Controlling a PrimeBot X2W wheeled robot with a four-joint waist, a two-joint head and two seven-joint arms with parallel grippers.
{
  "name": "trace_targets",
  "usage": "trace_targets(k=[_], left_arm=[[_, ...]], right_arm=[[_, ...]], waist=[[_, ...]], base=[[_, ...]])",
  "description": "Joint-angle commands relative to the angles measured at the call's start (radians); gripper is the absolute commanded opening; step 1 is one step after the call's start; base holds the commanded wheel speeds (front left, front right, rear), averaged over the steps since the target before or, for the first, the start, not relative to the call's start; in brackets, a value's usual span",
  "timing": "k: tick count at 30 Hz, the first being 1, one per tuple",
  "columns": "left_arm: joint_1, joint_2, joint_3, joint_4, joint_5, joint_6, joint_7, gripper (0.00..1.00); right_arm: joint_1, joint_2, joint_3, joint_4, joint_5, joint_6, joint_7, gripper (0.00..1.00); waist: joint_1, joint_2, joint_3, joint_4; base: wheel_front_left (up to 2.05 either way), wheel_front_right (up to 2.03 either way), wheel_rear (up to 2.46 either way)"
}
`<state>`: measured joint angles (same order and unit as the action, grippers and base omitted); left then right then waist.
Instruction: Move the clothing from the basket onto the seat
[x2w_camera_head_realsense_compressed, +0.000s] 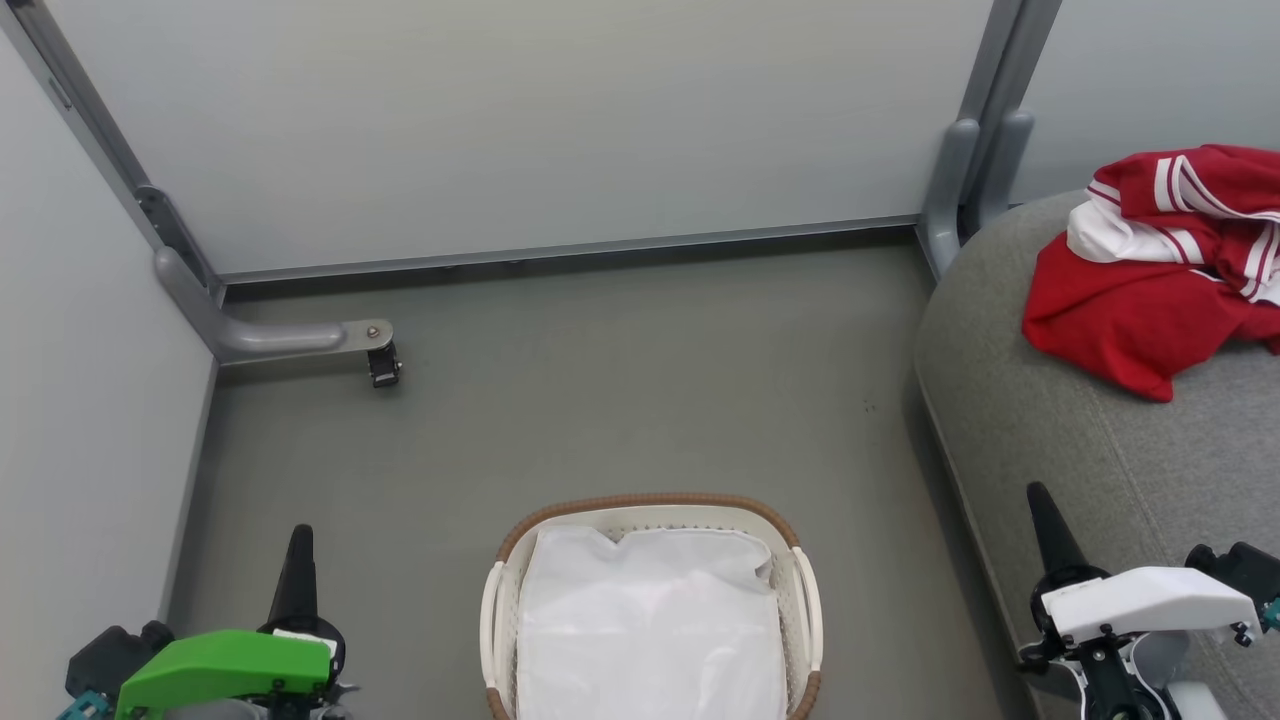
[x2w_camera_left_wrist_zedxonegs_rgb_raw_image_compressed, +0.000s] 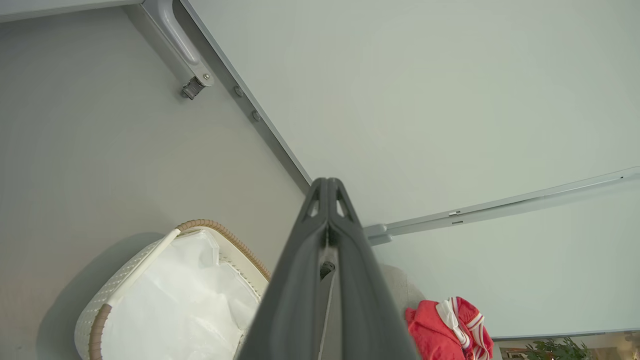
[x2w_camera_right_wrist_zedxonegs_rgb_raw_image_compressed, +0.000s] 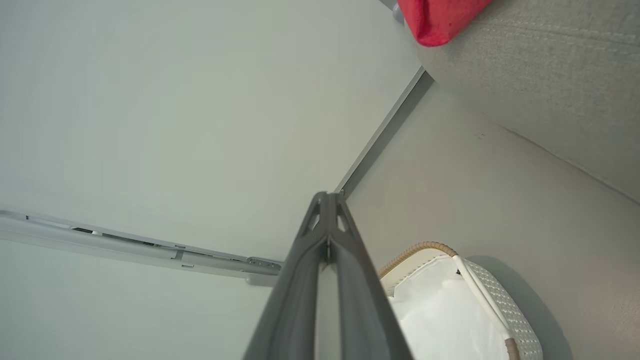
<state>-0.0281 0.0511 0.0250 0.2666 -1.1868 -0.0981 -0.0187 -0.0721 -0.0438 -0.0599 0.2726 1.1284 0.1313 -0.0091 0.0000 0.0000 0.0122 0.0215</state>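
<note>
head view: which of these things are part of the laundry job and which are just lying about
Part of the job:
- red striped jerseys, lying on the seat
- laundry basket
- grey sofa seat
- left end effector and right end effector, both shut and empty

Just lying about:
- white fabric liner in the basket
- caster on the partition foot
- grey floor

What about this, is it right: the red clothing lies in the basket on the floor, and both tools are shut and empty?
Not quite. The head view shows the clothing on the grey seat, not in the basket, which holds its white liner. The rest stands: the basket is on the floor, and the left tool and right tool are shut and empty.
</note>
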Motion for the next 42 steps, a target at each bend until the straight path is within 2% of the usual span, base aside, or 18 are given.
trace_targets(k=[1, 42], left_arm=[[-0.026, 0.009, 0.006, -0.009, -0.026, -0.009, 0.007, 0.0], [-0.073, 0.008, 0.066, -0.021, -0.335, -0.028, 0.1, 0.0]], right_arm=[[-0.02, -0.006, -0.007, -0.012, 0.029, 0.0, 0.006, 0.0], [-0.037, -0.008, -0.045, -0.026, 0.376, -0.001, 0.097, 0.0]], waist=[[0.0, 0.0, 0.0, 0.0], [0.0, 0.0, -0.007, -0.015]], base=[[0.0, 0.0, 0.0], [0.0, 0.0, 0.0]])
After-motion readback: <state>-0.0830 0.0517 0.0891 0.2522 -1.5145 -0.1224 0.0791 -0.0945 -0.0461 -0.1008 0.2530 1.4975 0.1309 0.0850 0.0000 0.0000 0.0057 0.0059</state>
